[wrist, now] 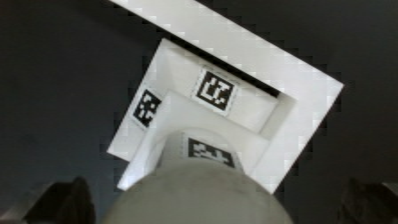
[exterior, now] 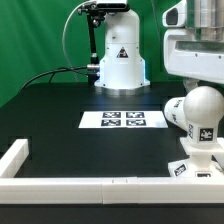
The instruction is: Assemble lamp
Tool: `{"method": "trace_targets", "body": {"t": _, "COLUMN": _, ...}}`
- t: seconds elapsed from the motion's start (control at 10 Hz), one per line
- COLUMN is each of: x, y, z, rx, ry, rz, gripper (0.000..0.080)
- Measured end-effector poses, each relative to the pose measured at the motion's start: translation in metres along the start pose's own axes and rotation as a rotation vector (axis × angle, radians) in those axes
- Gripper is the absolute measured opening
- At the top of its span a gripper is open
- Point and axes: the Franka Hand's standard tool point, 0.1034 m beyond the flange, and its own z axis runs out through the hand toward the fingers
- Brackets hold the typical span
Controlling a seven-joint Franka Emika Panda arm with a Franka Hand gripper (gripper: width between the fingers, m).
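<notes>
White plastic, smooth round bulb (exterior: 205, 106) atop blocky tagged base (exterior: 193, 162), fingers (wrist: 63, 202) spread wide beside it.

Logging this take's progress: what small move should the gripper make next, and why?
Probably turn around the bulb, then close on it to screw it in: the bulb already stands on the base, the open gripper straddles it, and the shade stands apart at the back.

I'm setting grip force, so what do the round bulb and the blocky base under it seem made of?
Bulb: probably hard white plastic, smooth, with a soft sheen. Base: likely the same white plastic, matte, with flat crisp-edged faces; its black-and-white tags look like printed stickers.
</notes>
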Motion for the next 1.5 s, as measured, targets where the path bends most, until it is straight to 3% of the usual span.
{"method": "trace_targets", "body": {"t": 0.3, "x": 0.002, "y": 0.001, "z": 0.0, "rx": -0.002, "ry": 0.001, "rz": -0.217, "gripper": 0.0698}}
{"method": "trace_targets", "body": {"t": 0.5, "x": 0.011, "y": 0.005, "z": 0.003, "rx": -0.022, "ry": -0.015, "rz": -0.605, "gripper": 0.0698}}
{"method": "trace_targets", "body": {"t": 0.9, "x": 0.013, "y": 0.006, "z": 0.004, "rx": -0.032, "ry": -0.01, "rz": -0.842, "gripper": 0.0698}}
{"method": "trace_targets", "body": {"t": 1.0, "x": 0.014, "y": 0.007, "z": 0.004, "rx": -0.042, "ry": -0.005, "rz": -0.951, "gripper": 0.0698}}
{"method": "trace_targets", "body": {"t": 1.1, "x": 0.018, "y": 0.008, "z": 0.002, "rx": -0.085, "ry": 0.013, "rz": -1.244, "gripper": 0.0698}}
{"method": "trace_targets", "body": {"t": 1.3, "x": 0.015, "y": 0.008, "z": 0.003, "rx": -0.124, "ry": 0.016, "rz": -1.483, "gripper": 0.0698}}
{"method": "trace_targets", "body": {"t": 1.5, "x": 0.02, "y": 0.01, "z": 0.003, "rx": -0.14, "ry": 0.012, "rz": -1.595, "gripper": 0.0698}}
